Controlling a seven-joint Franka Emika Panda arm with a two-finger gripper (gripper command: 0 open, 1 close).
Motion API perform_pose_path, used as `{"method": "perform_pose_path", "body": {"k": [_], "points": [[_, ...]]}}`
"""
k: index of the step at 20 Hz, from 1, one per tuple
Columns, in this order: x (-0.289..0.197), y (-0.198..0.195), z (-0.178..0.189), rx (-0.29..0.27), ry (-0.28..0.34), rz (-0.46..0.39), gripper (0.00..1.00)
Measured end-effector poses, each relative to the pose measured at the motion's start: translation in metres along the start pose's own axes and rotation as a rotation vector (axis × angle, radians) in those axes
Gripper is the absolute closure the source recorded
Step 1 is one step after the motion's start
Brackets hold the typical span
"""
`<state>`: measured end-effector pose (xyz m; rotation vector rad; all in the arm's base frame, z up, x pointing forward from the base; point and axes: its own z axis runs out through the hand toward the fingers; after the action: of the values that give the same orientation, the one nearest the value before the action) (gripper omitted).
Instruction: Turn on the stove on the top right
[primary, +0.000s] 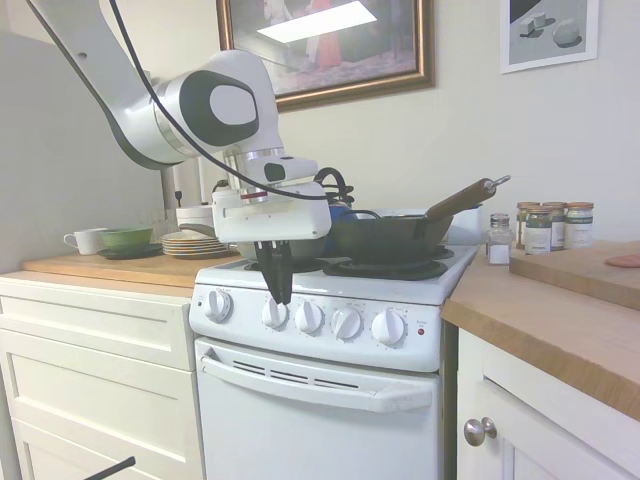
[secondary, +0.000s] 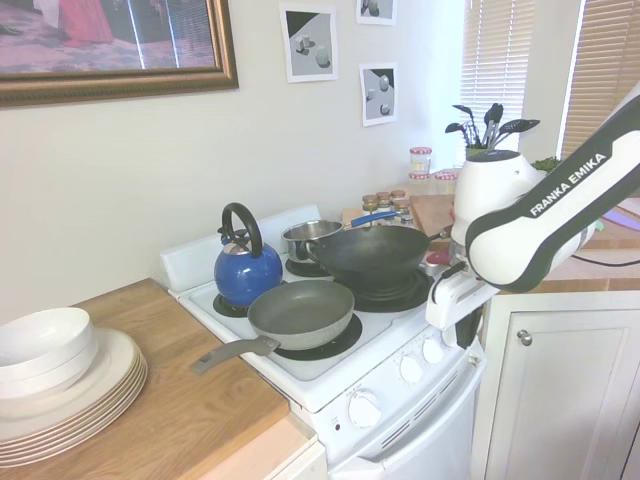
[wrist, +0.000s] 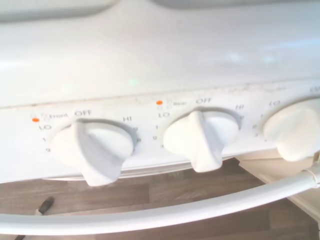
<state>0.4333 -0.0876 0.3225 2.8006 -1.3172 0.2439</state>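
A wooden counter (primary: 110, 265) with stacked plates (primary: 192, 243) sits left of the white stove (primary: 320, 390), which stands between white cabinets (primary: 95, 370) — a wok (primary: 390, 238) on its burners, spice jars (primary: 548, 225) to the right. The gripper (primary: 276, 290) hangs before the second knob (primary: 274, 313), its jaws pressed together, gripping nothing — touching the knob or not, I cannot tell.

The white arm reaches down from 10 o'clock; its hand (primary: 277, 290) points straight down, dark fingers (primary: 272, 268) pressed nearly together.
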Motion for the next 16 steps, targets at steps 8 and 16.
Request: {"method": "perform_pose_path", "body": {"k": [8, 16], "points": [[0.0005, 0.0006, -0.0027, 0.014, -0.013, -0.003, 0.00], [-0.0007, -0.0002, -0.0057, 0.013, -0.013, -0.010, 0.00]]}}
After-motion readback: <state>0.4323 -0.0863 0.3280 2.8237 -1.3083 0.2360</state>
